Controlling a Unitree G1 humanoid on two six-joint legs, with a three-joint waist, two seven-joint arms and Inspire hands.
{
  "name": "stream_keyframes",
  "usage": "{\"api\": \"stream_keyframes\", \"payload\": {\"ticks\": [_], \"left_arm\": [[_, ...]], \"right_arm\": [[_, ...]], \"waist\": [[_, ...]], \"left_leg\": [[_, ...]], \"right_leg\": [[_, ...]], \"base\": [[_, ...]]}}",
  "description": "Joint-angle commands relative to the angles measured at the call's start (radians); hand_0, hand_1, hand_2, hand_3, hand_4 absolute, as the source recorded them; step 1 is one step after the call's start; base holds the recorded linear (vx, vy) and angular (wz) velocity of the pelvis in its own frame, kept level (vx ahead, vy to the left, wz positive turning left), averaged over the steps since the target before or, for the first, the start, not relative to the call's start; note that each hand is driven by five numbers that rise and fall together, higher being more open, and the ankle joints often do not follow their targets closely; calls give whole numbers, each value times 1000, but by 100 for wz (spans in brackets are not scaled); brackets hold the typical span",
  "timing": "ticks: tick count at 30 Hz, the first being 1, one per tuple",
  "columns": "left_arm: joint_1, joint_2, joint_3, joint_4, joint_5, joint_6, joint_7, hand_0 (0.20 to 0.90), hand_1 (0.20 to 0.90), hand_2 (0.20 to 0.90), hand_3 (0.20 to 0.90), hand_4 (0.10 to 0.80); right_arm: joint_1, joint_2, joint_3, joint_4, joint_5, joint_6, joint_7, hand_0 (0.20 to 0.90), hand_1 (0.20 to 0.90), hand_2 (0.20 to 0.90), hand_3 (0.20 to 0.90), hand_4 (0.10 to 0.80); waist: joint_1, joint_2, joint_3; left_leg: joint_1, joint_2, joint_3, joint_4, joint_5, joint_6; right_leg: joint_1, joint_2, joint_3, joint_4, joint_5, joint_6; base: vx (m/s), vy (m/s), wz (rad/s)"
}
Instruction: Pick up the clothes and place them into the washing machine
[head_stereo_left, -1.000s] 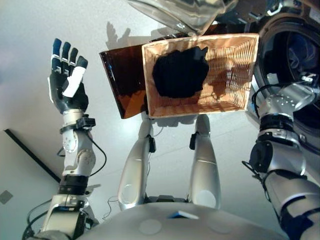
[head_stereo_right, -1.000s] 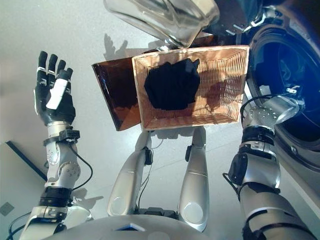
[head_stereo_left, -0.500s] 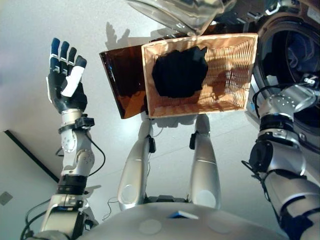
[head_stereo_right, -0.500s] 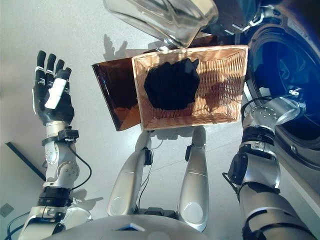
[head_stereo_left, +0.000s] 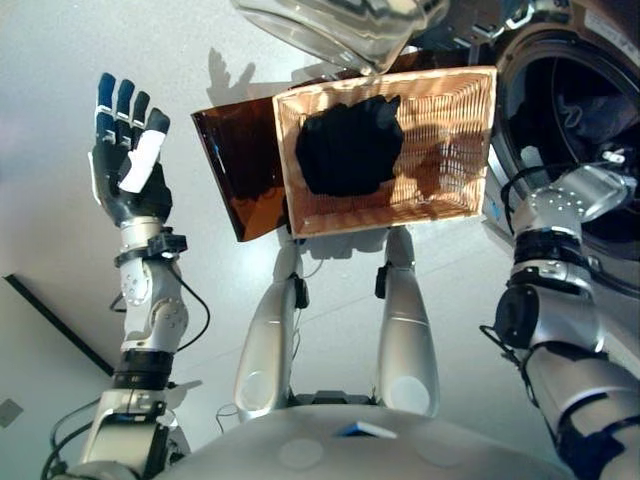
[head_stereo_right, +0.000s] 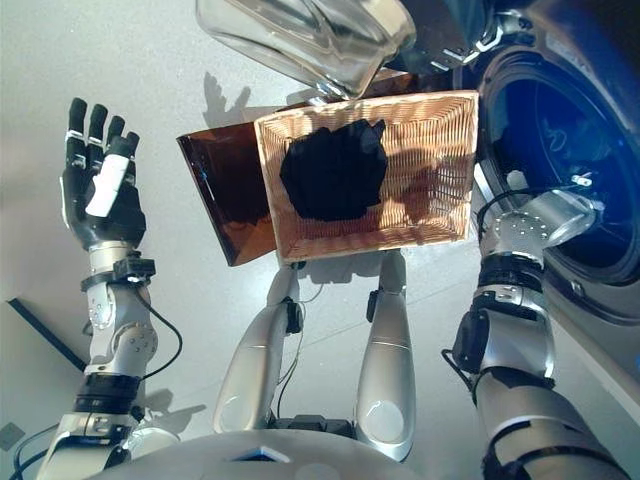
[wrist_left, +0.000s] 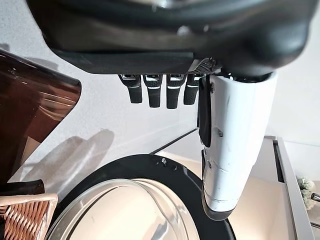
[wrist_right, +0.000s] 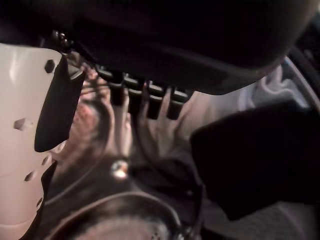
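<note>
A black garment (head_stereo_left: 345, 145) lies bunched in the left half of a wicker basket (head_stereo_left: 460, 130) on a brown translucent stand in front of me. The washing machine's drum opening (head_stereo_left: 570, 110) is at the right, with its glass door (head_stereo_left: 340, 25) swung open above the basket. My right arm (head_stereo_left: 560, 210) reaches into the drum, and the eye views hide its hand. In the right wrist view my right hand (wrist_right: 200, 45) is open, fingers (wrist_right: 150, 97) straight, over pale cloth (wrist_right: 215, 110) and a dark cloth (wrist_right: 255, 155) inside the drum. My left hand (head_stereo_left: 125, 170) is raised at the left, open and holding nothing.
The brown translucent stand juts out from under the basket's left side. The left wrist view shows the door glass (wrist_left: 125, 210), a basket corner (wrist_left: 25, 217) and the brown stand (wrist_left: 30, 115). Grey floor (head_stereo_left: 60, 60) lies to the left.
The whole picture has shifted slightly left, so the camera moved. The left arm keeps its pose and the right hand has opened; the black garment stays in the basket.
</note>
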Motion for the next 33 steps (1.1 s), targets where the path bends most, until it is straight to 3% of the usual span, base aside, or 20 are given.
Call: {"api": "stream_keyframes", "payload": {"ticks": [1,12,13,23,25,33], "left_arm": [[64,47,75,-72,12,-115,4,900,900,900,900,800],[84,35,81,-80,1,-110,0,900,900,900,900,800],[83,33,75,-74,-1,-109,-7,900,900,900,900,800],[83,19,67,-79,13,-128,-26,900,900,900,900,800],[84,19,65,-69,25,-128,-27,900,900,900,900,800],[55,10,51,-36,55,-129,-17,900,900,900,900,800]], "right_arm": [[89,-31,40,5,-58,-98,16,900,900,900,900,800],[151,43,99,-3,-107,-48,1,900,900,900,900,800],[181,39,153,20,-177,4,-10,900,900,900,900,800],[289,21,321,-9,-512,132,-62,900,900,900,900,800],[310,-6,391,13,-710,194,-118,900,900,900,900,800],[334,-26,590,-31,-1018,294,-129,900,900,900,900,800]], "waist": [[29,-4,-146],[25,-14,-145],[27,-19,-146],[18,-42,-149],[22,-45,-153],[25,-68,-154]], "left_leg": [[51,32,-8,-9,-95,-104],[66,30,-8,-9,-96,-103],[79,35,-5,-9,-105,-104],[108,35,-12,-9,-92,-105],[122,35,-15,-9,-96,-105],[169,28,-35,-9,-94,-106]], "right_leg": [[-28,-10,-24,-14,-51,28],[-7,-10,-26,-15,-50,25],[4,-6,-28,-14,-57,25],[44,-9,-38,-15,-52,25],[63,-8,-41,-15,-56,26],[132,-15,-57,-18,-59,30]], "base": [[0,0,0],[4,1,0],[0,0,0],[8,-1,0],[22,-8,6],[18,-5,9]]}}
